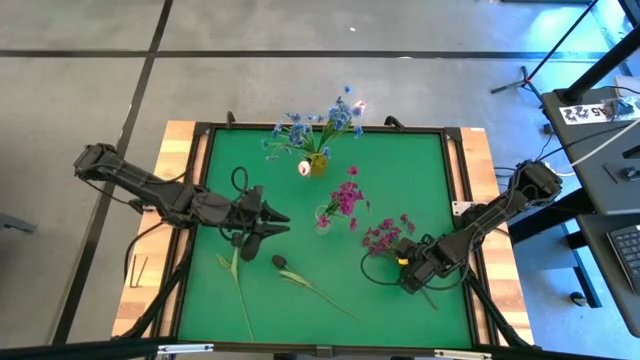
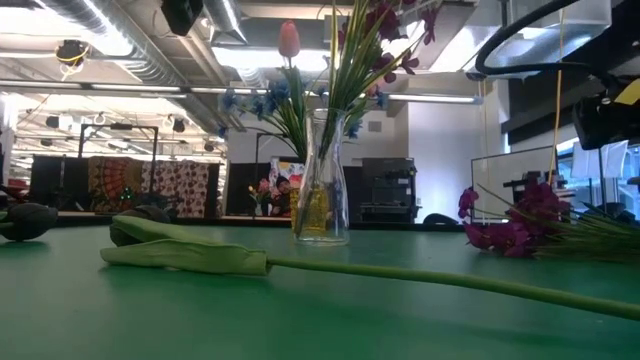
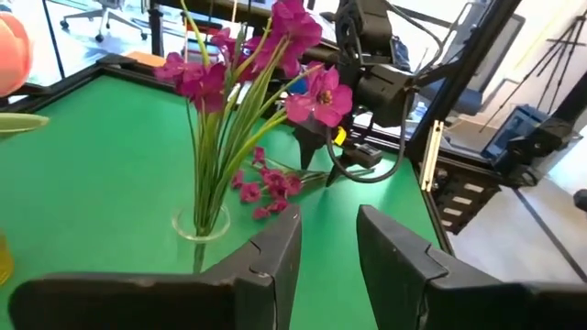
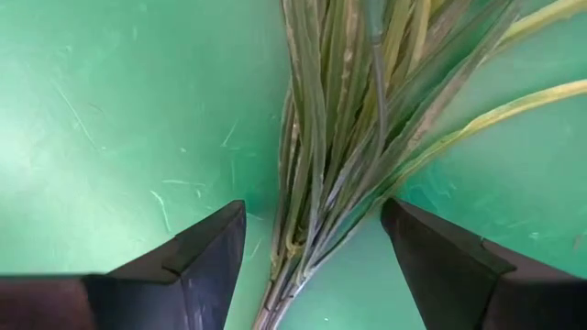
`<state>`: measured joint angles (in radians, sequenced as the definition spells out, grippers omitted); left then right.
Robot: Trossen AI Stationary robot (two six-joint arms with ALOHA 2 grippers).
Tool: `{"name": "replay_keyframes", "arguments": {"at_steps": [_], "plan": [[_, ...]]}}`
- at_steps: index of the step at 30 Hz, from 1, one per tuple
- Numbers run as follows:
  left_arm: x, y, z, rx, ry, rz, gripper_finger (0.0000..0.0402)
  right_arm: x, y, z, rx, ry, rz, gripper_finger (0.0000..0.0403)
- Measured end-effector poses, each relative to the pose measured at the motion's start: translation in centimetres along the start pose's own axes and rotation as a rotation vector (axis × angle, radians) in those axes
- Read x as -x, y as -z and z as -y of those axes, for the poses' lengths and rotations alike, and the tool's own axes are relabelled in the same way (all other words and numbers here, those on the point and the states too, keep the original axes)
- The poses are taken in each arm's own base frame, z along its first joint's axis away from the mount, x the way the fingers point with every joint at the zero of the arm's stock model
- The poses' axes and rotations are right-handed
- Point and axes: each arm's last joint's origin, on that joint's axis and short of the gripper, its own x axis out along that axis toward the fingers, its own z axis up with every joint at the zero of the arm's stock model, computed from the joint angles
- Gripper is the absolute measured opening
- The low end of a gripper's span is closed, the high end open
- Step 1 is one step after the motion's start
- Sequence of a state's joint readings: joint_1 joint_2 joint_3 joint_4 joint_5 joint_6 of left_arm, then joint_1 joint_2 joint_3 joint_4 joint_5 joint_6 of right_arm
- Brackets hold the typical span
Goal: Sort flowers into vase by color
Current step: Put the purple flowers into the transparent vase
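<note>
Your right gripper [image 4: 312, 247] is low over the magenta flower bunch [image 1: 385, 237] lying near the table's right edge, fingers wide apart and straddling its stems [image 4: 321, 174], not yet closed. Close on the stems next, then carry them to the clear vase [image 1: 323, 222] mid-table. Your left gripper [image 1: 272, 222] waits left of that vase, fingers partly apart, empty.

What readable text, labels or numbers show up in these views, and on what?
No text can be read clearly in any view.
White tag with large black characters on the dark bench right of the table: a printed label, only partly readable.
Patterned hanging cloths in the room behind: pattern only, no words.
Clear glass vase, green table mat, black grippers: no labels visible.
</note>
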<state>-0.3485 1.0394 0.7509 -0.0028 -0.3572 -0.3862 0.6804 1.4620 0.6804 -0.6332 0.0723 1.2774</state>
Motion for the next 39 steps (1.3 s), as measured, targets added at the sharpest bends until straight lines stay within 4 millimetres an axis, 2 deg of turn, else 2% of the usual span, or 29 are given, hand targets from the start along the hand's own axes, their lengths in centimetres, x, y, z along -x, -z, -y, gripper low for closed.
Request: {"name": "replay_keyframes", "arguments": {"at_steps": [9,12,15,21,28,31,36,39], "plan": [[-0.2,0.1,0.0,0.003,-0.002,-0.001,0.0103,-0.1,0.0,-0.2,0.027,-0.034,-0.004,0.0269],[-0.2,0.1,0.0,0.003,-0.001,-0.001,0.0103,0.0,0.0,-0.1,0.015,-0.013,-0.010,0.0255],[-0.2,0.1,0.0,0.004,-0.003,0.000,0.0103,-0.1,0.2,0.5,-0.024,0.050,-0.029,0.0219],[-0.2,0.0,0.0,0.005,-0.014,0.009,0.0103,0.0,0.1,0.9,-0.049,0.085,-0.045,0.0116],[-0.2,0.0,0.0,0.005,-0.016,0.011,0.0103,1.1,-0.6,-0.3,-0.038,0.033,-0.036,0.0018],[-0.2,0.0,0.0,0.005,-0.016,0.011,0.0103,2.0,-1.0,-0.9,-0.030,0.008,0.002,0.0012],[-0.2,0.0,0.0,0.006,-0.016,0.011,0.0103,4.2,-1.5,-1.6,-0.023,-0.027,0.074,0.0038],[-0.2,0.0,0.0,0.006,-0.016,0.011,0.0103,5.7,-1.7,-1.8,0.057,-0.067,0.099,0.0039]]}}
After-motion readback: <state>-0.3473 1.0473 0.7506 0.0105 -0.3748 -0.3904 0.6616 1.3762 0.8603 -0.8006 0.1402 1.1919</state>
